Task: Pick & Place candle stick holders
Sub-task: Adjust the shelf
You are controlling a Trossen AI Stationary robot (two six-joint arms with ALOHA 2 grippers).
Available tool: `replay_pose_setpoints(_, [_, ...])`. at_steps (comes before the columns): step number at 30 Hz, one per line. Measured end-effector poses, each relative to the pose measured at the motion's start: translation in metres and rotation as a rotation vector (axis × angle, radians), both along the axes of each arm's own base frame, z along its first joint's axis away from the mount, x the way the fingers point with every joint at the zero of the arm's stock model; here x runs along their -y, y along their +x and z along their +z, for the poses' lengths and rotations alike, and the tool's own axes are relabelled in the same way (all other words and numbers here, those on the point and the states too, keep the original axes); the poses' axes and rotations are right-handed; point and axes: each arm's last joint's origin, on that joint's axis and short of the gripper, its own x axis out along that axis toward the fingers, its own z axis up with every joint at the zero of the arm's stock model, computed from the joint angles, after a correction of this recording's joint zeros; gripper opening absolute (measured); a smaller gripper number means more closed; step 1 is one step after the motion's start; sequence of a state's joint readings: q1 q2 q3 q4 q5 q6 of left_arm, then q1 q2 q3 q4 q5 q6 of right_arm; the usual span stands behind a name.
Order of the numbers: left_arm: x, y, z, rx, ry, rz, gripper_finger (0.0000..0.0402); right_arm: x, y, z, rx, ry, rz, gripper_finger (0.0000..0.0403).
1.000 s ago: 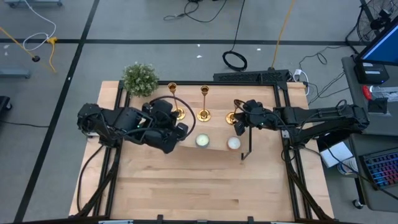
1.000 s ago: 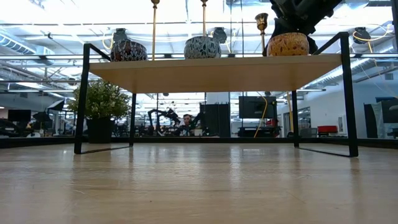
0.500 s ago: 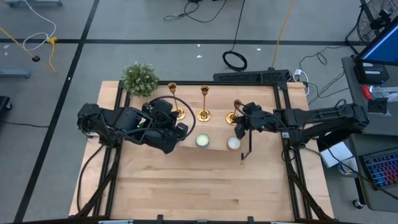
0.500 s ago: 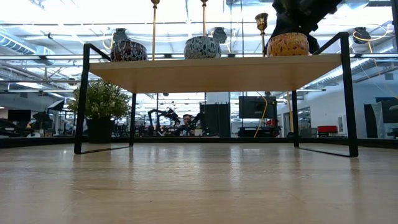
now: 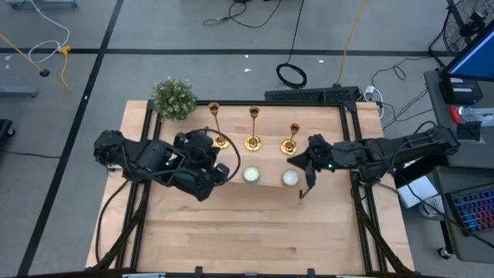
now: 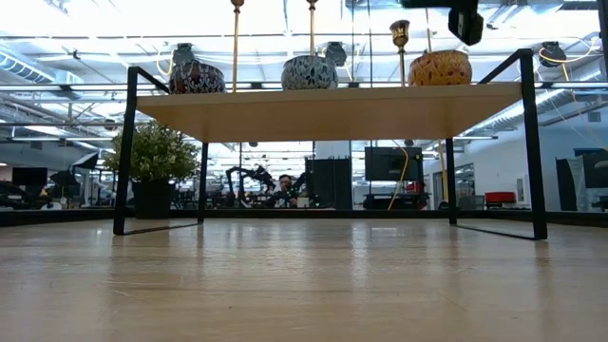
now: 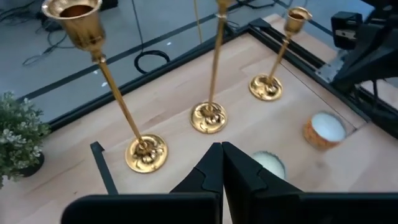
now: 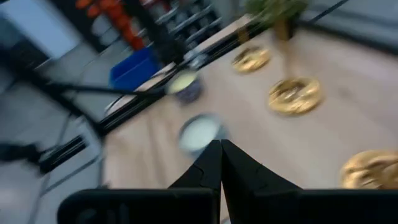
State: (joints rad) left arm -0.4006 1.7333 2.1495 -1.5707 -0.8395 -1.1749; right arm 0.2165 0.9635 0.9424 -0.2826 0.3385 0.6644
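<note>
Overhead, the light wooden tabletop (image 5: 231,239) sits on a grey floor crossed with dark tape lines and loose cables. A wooden shelf on a black wire frame (image 5: 266,178) stands across the tabletop's far half, and on it three gold candle stick holders stand upright in a row: the left candle stick holder (image 5: 217,126), the middle candle stick holder (image 5: 253,127) and the right candle stick holder (image 5: 291,135). Toward 6 o'clock from them sit three tealight candles (image 5: 251,174), and a small potted plant (image 5: 174,98) stands at 10 o'clock of the left one.

The left tool (image 5: 218,171) hangs just beside the left holder's base, toward 6 o'clock of it; in the left wrist view its fingers (image 7: 208,171) are pressed together with nothing between them. The right tool (image 5: 302,161) hangs near the right holder, at about 4 o'clock of its base and apart from it; in its own wrist view its fingers (image 8: 211,167) are likewise closed and empty.

From table height, the shelf's legs stand on the bare wood, and beyond them lies a bright open hall with monitors (image 6: 393,163) and a person (image 6: 283,188) far off.
</note>
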Motion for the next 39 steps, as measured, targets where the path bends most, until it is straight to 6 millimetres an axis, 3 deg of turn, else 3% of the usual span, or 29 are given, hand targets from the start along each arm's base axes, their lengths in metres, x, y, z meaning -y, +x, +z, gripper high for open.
replay_pose_setpoints(8, [0.013, -0.005, 0.0, -0.055, -0.014, -0.109, 0.0003, -0.028, -0.008, -0.005, -0.062, 0.116, 0.235, 0.0])
replay_pose_setpoints(16, [0.034, -0.011, 0.001, -0.049, -0.032, -0.218, 0.0005, -0.062, -0.015, -0.011, -0.106, 0.17, 0.333, 0.0])
replay_pose_setpoints(29, [0.057, 0.007, 0.018, 0.194, -0.138, -0.369, 0.0004, -0.091, -0.012, -0.044, -0.323, 0.156, 0.308, 0.0])
replay_pose_setpoints(39, [0.068, 0.018, 0.008, 0.187, -0.193, -0.411, 0.0007, -0.097, -0.016, -0.058, -0.377, 0.039, 0.201, 0.0])
